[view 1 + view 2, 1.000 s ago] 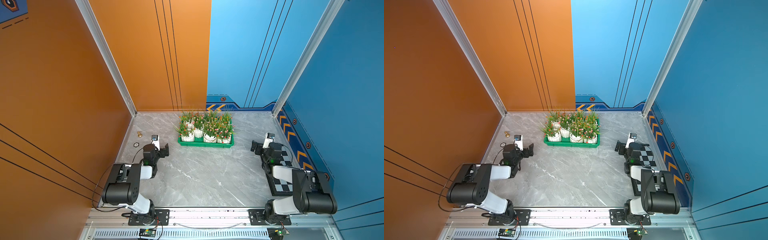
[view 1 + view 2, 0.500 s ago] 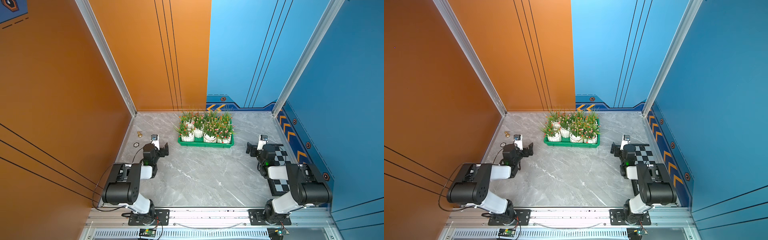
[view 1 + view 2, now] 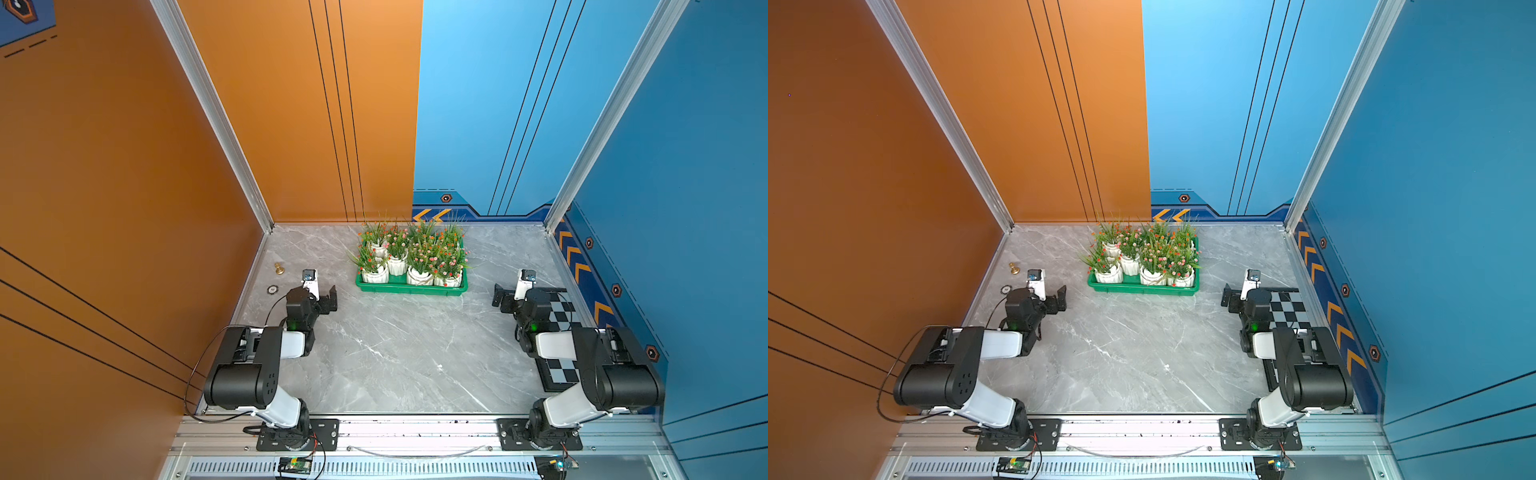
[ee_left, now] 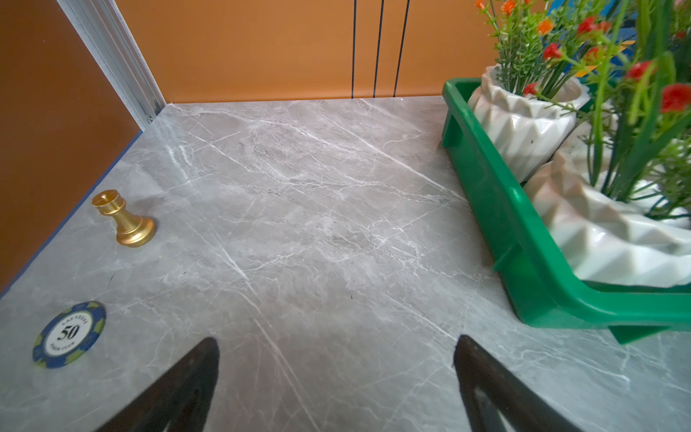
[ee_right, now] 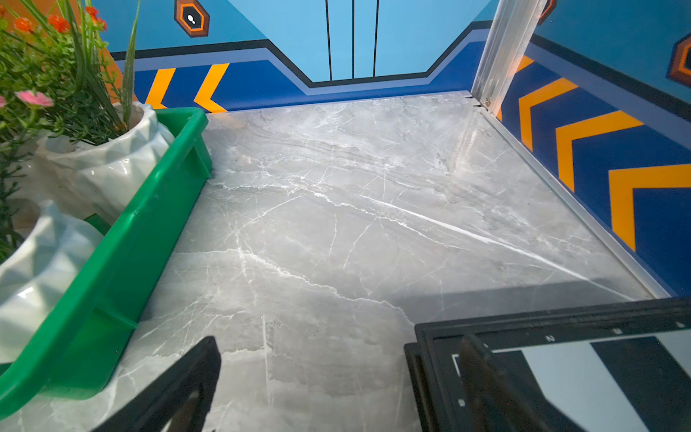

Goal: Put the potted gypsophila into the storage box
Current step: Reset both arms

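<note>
Several potted gypsophila (image 3: 411, 253) (image 3: 1144, 253), white ribbed pots with green leaves and small red, orange and pink flowers, stand packed inside the bright-green storage box (image 3: 411, 289) (image 3: 1142, 289) at the back middle of the table. My left gripper (image 3: 326, 299) (image 3: 1059, 297) (image 4: 336, 342) is open and empty, low over the marble to the left of the box. My right gripper (image 3: 503, 296) (image 3: 1229, 297) (image 5: 338, 341) is open and empty to the right of it. Each wrist view catches one end of the storage box (image 4: 497, 194) (image 5: 149, 217) with pots (image 4: 523, 116) (image 5: 108, 164) in it.
A gold chess piece (image 3: 279, 268) (image 4: 125, 220) and a blue poker chip (image 3: 272, 289) (image 4: 69, 334) lie near the left wall. A black-and-grey checkered board (image 3: 561, 316) (image 5: 561, 336) lies along the right wall, partly under the right arm. Walls close in three sides.
My right gripper has shifted a little to the left, off the checkered board's far end. The left arm, the pots and the box have not moved.
</note>
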Controlling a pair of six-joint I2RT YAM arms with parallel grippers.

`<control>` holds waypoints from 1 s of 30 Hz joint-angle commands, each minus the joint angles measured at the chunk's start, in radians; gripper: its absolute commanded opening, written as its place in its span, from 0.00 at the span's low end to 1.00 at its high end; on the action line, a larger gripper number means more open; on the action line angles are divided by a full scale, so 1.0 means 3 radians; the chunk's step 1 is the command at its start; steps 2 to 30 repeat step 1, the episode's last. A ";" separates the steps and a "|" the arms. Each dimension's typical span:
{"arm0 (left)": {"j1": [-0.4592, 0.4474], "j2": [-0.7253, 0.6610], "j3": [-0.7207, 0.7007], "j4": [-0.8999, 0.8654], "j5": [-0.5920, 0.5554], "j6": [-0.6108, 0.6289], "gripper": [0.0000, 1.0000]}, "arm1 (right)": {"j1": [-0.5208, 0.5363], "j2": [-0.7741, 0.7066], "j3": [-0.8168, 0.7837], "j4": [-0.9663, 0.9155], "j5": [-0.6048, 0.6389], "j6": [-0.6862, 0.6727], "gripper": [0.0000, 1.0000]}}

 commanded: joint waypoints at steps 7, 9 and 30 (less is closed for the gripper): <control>-0.0030 0.0024 -0.0039 0.0076 -0.0070 0.0015 0.98 | 0.0010 0.0009 -0.0010 0.0081 0.0088 -0.0052 1.00; -0.0030 0.0024 -0.0039 0.0076 -0.0070 0.0015 0.98 | 0.0010 0.0009 -0.0010 0.0081 0.0088 -0.0052 1.00; -0.0030 0.0024 -0.0039 0.0076 -0.0070 0.0015 0.98 | 0.0010 0.0009 -0.0010 0.0081 0.0088 -0.0052 1.00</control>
